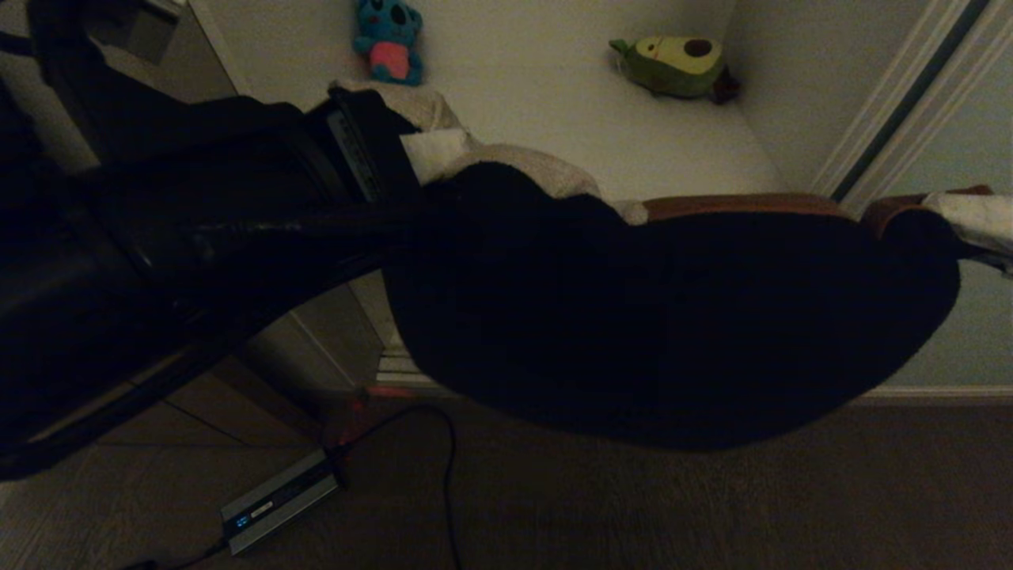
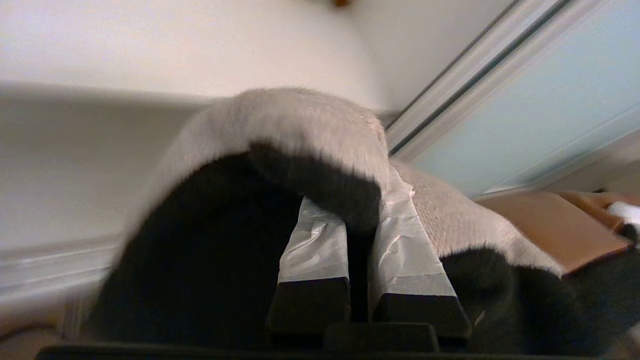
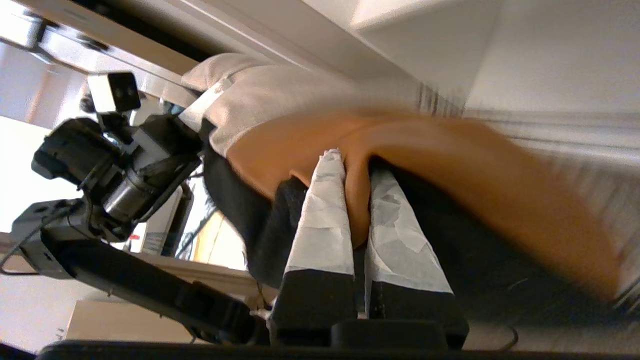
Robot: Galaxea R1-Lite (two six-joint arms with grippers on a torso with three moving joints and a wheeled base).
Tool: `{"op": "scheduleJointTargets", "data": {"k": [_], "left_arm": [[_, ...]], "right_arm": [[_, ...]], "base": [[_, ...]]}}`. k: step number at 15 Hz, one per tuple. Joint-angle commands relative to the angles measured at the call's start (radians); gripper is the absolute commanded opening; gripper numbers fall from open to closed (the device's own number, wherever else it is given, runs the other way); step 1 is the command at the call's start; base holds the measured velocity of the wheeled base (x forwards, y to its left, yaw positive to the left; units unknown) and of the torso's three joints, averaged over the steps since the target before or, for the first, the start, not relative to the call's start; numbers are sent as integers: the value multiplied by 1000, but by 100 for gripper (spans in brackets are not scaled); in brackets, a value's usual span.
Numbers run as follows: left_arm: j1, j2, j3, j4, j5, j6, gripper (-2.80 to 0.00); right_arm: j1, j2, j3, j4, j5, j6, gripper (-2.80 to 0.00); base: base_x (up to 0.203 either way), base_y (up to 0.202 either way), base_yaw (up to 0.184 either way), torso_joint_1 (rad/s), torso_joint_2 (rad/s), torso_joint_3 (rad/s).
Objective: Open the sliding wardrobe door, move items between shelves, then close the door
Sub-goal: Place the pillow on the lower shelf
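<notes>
Black arm fills the left of the head view, its left gripper (image 1: 427,154) pinched tight on the cushion (image 1: 673,317) at its cream corner. Mid-frame, that cushion hangs dark side up across the shelf (image 1: 570,119) front, slung between two grips for level carrying. Far right, the right gripper (image 1: 977,229) clamps the brown band beside the sliding wardrobe door (image 1: 973,119).

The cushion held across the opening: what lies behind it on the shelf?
Beyond the cushion, the shelf carries a blue plush toy and an avocado plush by the back wall. The shelf's front edge is covered by the cushion and left arm.
</notes>
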Motion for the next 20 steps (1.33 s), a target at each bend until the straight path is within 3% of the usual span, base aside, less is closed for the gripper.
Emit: {"op": "scheduleJointTargets", "data": {"k": [1, 6, 10, 20], "left_arm": [[0, 3, 6, -10, 2, 0, -280], [0, 7, 97, -79, 2, -2, -280], [2, 95, 162, -200, 2, -6, -280], [2, 117, 209, -205, 12, -13, -280]], "right_arm": [[0, -1, 1, -4, 4, 3, -280], [3, 1, 53, -6, 8, 2, -280], [9, 63, 70, -11, 7, 2, -280], [9, 94, 82, -12, 4, 4, -280]], "base": [[0, 0, 0, 0, 0, 0], [0, 0, 0, 0, 0, 0], [0, 0, 0, 0, 0, 0], [0, 0, 0, 0, 1, -96]]}}
